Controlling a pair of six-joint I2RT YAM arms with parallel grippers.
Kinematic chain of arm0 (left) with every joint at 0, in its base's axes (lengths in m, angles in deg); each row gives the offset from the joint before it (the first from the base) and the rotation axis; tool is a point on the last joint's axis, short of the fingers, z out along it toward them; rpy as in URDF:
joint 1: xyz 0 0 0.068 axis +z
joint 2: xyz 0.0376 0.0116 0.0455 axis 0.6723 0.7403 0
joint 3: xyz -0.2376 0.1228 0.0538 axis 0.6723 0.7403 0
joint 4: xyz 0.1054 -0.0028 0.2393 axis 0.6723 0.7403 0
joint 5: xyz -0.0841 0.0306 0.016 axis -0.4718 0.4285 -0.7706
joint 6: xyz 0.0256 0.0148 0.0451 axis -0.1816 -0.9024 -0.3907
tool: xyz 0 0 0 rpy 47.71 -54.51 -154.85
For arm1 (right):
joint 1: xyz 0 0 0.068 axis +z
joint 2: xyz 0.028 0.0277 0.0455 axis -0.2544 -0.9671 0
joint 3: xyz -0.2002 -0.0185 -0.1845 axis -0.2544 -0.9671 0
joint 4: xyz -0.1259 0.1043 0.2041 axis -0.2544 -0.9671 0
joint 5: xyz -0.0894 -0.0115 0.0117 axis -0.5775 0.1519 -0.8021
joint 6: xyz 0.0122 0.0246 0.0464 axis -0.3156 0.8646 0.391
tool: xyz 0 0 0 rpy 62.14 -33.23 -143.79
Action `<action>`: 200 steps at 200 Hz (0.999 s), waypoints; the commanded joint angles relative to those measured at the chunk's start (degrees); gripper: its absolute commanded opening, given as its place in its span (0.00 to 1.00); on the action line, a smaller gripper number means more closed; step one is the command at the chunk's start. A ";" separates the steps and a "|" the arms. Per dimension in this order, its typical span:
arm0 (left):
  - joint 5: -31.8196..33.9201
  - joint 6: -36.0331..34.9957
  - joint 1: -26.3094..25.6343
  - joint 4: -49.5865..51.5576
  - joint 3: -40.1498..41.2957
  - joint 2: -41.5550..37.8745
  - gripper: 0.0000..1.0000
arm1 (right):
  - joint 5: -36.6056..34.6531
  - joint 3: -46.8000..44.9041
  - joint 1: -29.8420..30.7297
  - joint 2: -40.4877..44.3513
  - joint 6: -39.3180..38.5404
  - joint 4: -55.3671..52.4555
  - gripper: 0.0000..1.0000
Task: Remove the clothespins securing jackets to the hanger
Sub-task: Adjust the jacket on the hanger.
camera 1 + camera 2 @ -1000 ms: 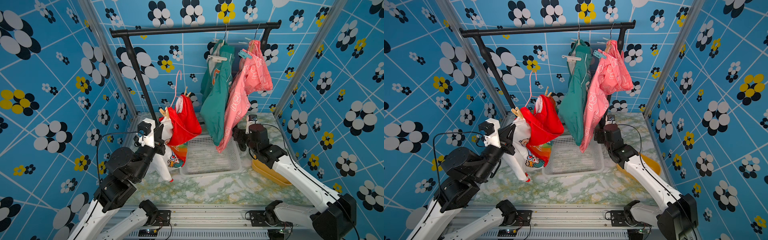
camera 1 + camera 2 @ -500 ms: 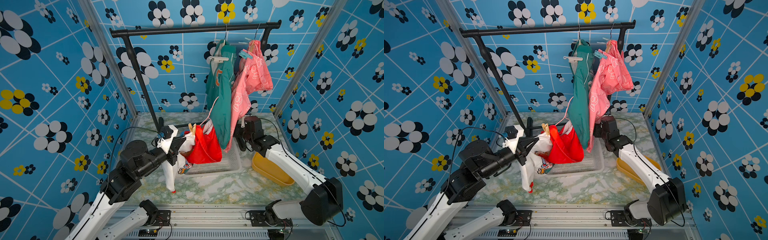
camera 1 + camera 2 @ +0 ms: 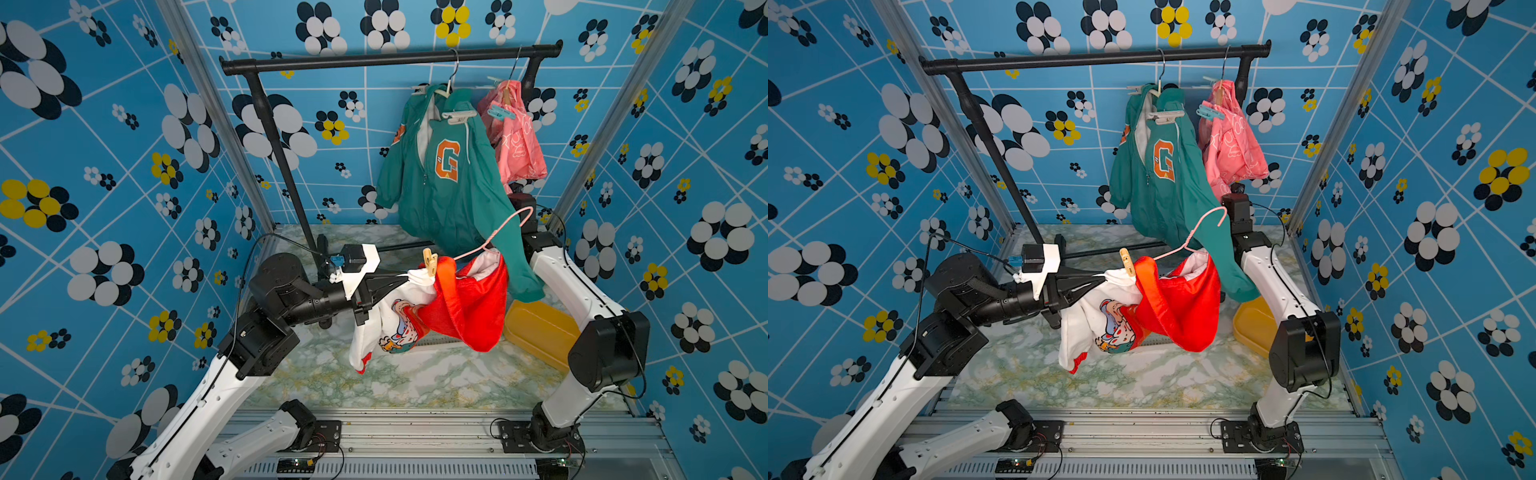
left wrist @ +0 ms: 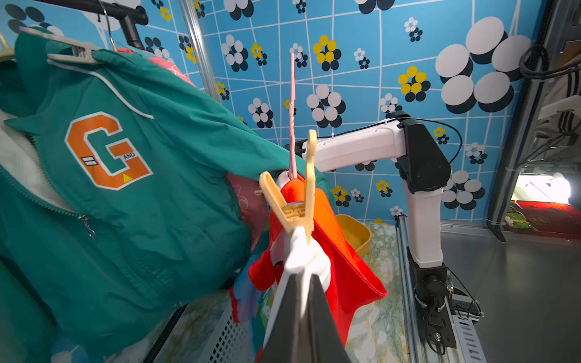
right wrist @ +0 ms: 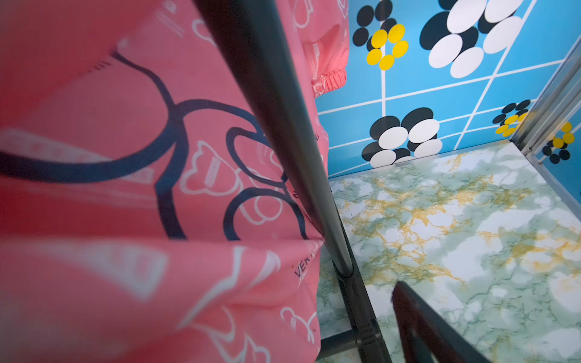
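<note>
My left gripper [image 3: 405, 277] is shut on the white shoulder of the red jacket [image 3: 469, 303], which is on a pink hanger [image 3: 498, 232], clear of the rail. A tan clothespin [image 3: 429, 259] stands clipped on that shoulder, just past the fingertips [image 4: 295, 201]. The green jacket [image 3: 444, 174] hangs on the rail with a whitish clothespin [image 3: 459, 116]. The pink jacket [image 3: 517, 137] beside it carries a teal clothespin [image 3: 496, 112]. My right arm [image 3: 557, 270] reaches behind the green jacket, hiding its gripper in both top views. In the right wrist view one finger [image 5: 421, 327] shows beside pink cloth, the jaws wide.
The black rail [image 3: 390, 58] stands on posts, one at the left [image 3: 282, 166] and one close to the right wrist camera [image 5: 283, 125]. A white perforated tray [image 3: 432, 343] lies under the red jacket. A yellow bin [image 3: 540, 332] sits beside the right arm.
My left gripper carried the red jacket and its hanger rightwards, over the tray. The right arm moved back behind the green jacket, which has swung to face front.
</note>
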 commanded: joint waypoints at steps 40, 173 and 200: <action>-6.05 4.28 11.16 -20.08 3.46 6.45 0.00 | -0.53 -6.04 -0.81 5.94 -0.20 -1.86 0.87; 3.32 1.33 18.14 -8.93 20.40 -1.29 0.00 | 20.64 -21.73 6.21 33.90 -7.80 -0.02 0.88; 3.63 3.02 18.09 -10.07 23.75 -4.92 0.00 | 20.82 -20.66 14.42 30.68 -9.80 -0.12 0.88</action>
